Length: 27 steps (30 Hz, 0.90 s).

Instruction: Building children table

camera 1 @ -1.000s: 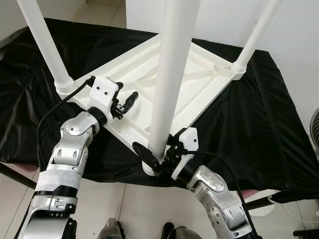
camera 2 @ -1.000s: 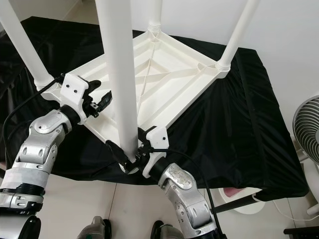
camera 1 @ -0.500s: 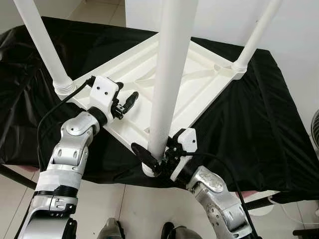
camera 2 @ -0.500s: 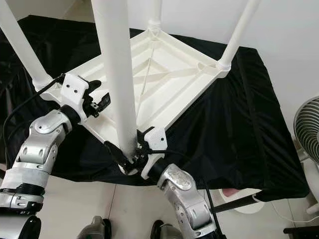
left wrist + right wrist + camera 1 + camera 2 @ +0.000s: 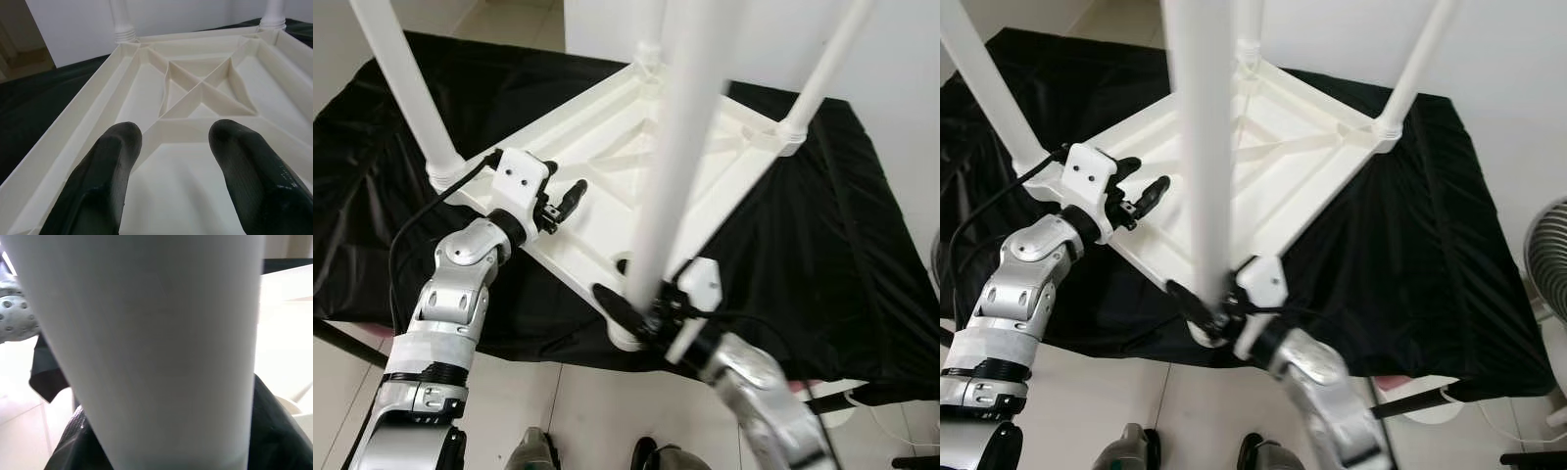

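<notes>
The white children's table (image 5: 597, 147) lies upside down on a black cloth, with its legs pointing up. My right gripper (image 5: 641, 315) is shut on the nearest leg (image 5: 677, 166), just above the socket at the table's near corner. In the right wrist view that leg (image 5: 146, 342) passes between my black fingers (image 5: 73, 440). My left gripper (image 5: 570, 196) is open over the near left rim and holds nothing. Its fingers (image 5: 117, 147) hover above the ribbed underside (image 5: 205, 88). Other legs stand at the left (image 5: 406, 88), far (image 5: 651, 29) and right (image 5: 822, 69) corners.
The black cloth (image 5: 832, 245) covers the whole work surface and hangs over its front edge. A fan (image 5: 1547, 264) stands at the right, beyond the cloth. Pale floor tiles (image 5: 578, 411) and my feet lie below the front edge. A white wall rises behind.
My right gripper and the near leg have shifted a little to the right, and the right arm is blurred. The view has moved slightly. The left arm has stayed put.
</notes>
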Tool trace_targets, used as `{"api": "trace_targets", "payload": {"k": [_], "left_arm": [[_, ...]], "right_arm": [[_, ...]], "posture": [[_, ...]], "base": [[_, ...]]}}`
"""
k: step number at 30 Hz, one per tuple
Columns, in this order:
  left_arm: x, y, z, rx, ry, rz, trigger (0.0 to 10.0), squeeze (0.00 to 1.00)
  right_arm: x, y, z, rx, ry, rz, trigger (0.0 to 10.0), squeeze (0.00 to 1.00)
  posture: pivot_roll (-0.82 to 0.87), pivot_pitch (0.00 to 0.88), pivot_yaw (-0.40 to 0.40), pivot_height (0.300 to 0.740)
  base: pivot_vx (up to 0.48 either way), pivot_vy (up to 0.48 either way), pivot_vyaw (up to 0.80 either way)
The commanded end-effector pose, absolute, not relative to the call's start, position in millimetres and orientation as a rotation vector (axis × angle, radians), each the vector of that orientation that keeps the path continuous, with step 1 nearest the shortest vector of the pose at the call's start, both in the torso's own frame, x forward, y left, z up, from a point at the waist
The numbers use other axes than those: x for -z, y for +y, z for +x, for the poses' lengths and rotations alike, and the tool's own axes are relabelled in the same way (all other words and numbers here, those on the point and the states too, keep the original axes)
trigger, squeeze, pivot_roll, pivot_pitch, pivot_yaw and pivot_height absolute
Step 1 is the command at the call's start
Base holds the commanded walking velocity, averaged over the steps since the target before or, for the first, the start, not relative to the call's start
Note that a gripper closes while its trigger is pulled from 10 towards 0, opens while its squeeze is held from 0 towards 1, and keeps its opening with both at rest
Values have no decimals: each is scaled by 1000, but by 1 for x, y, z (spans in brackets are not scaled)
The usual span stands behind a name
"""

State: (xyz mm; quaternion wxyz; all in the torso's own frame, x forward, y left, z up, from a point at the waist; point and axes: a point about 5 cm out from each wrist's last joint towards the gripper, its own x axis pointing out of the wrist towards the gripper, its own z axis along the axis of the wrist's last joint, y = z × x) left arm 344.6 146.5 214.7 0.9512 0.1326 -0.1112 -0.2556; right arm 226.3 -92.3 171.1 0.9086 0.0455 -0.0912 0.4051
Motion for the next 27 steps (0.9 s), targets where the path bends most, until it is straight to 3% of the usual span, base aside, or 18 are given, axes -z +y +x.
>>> {"api": "trace_targets", "payload": {"k": [1,7,8,16,17,24,25,27], "left_arm": [[-214,143,346,511,-225,266,10000,0],[-214,142,347,519,-225,265,10000,0],[-214,141,349,529,-223,266,10000,0],[-213,137,350,548,-219,274,10000,0],[-214,137,350,552,-219,278,10000,0],[-213,139,349,552,-216,292,10000,0],[-213,140,349,552,-213,296,10000,0],[-211,143,349,555,-209,304,10000,0]], "right_arm": [[-165,-109,225,-769,-141,138,0,0],[-164,-126,218,-736,-126,106,0,0],[-162,-136,215,-708,-106,73,10000,0],[-165,-132,219,-699,-126,64,10000,0],[-167,-127,222,-710,-139,92,10000,1000],[-172,-120,227,-701,-175,131,10000,1000],[-173,-120,227,-697,-184,125,10000,0],[-173,-118,225,-720,-184,130,10000,0]], "posture": [[71,188,-21,740],[66,191,-15,740],[55,190,-3,740],[58,189,5,740],[64,187,6,740],[72,183,8,740],[71,182,7,740],[72,180,6,740]], "base": [[0,0,0],[0,0,0],[0,0,0],[0,0,0],[0,0,0],[0,0,0],[0,0,0],[0,0,0]]}}
